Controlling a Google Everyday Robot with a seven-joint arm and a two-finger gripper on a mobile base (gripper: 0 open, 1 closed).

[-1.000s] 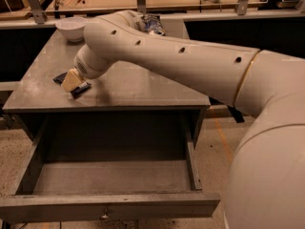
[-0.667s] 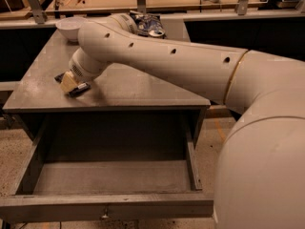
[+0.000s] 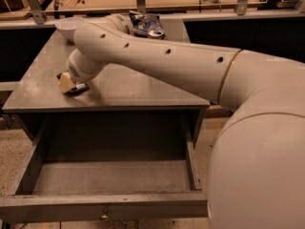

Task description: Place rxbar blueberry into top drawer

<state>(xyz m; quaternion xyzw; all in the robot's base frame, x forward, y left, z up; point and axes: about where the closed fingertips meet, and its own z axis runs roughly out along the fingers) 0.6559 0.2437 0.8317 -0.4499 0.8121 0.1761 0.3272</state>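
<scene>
End effector [image 3: 66, 83] apparently on rxbar blueberry [image 3: 79, 88]; grip cannot tell; top drawer [image 3: 109, 205] open.

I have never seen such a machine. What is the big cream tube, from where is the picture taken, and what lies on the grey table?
The cream tube is a robot arm. It reaches from the right across the table. At its tip is the gripper, the grasping part; it is down near the table's front edge, at the picture's left, at a small dark bar. Whether it grips the bar, I cannot tell. One camera took the picture, looking down over the arm. At the table's back stand a white bowl and a crinkled bag. Below, the drawer is pulled open, with nothing inside.
</scene>
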